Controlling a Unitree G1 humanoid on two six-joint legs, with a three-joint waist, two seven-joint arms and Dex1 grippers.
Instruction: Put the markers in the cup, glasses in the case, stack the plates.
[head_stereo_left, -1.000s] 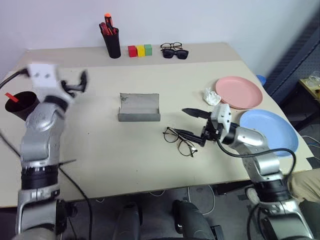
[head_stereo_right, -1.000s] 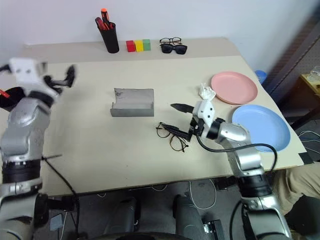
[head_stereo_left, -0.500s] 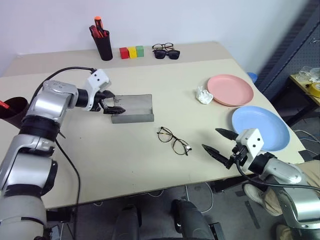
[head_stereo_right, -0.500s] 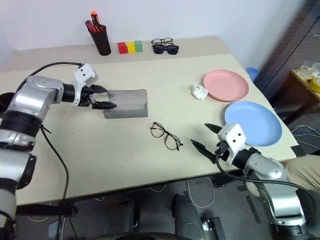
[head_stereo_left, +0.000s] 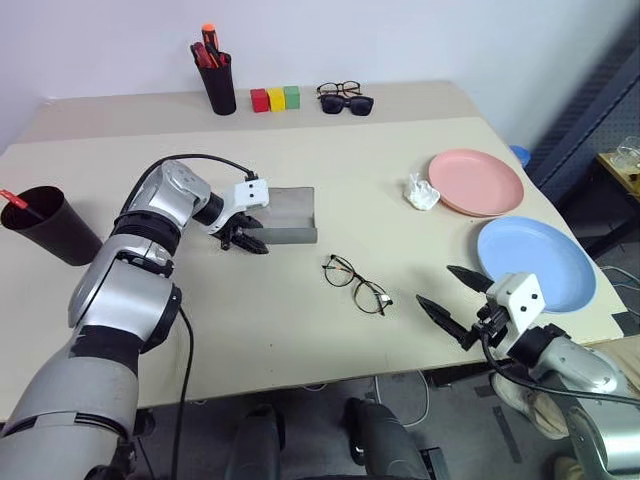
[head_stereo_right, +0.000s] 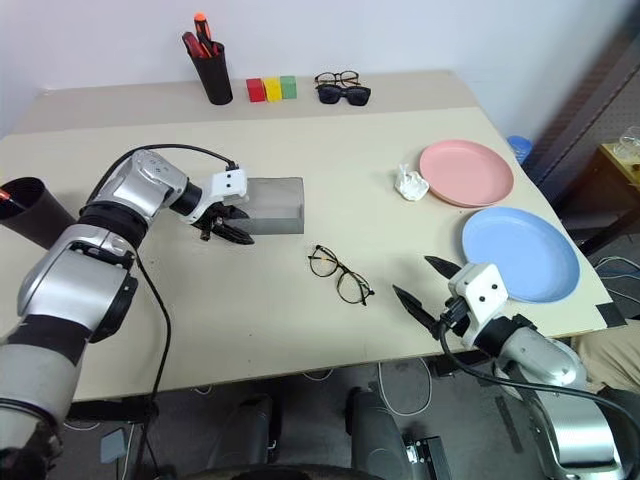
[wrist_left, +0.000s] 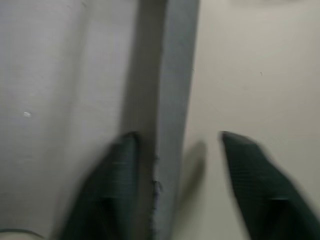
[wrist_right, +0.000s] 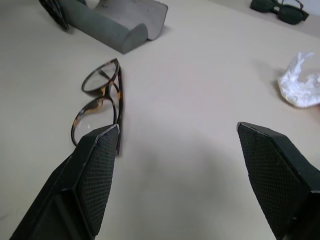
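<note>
Case lies open and empty, left fingers straddling its front wall; right fingers apart.

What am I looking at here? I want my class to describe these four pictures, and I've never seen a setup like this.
This is a humanoid robot with two arms, each ending in a two-fingered gripper. The two wide pictures come from cameras in its head, looking down over the table. The two close-ups come from cameras on its wrists. On the table lie tortoiseshell-framed glasses, a grey case, a pink plate, a blue plate, a dark cup with one marker in it, and a crumpled white tissue. The left gripper straddles one wall of the case, fingers apart. The right gripper is open and holds nothing.
</note>
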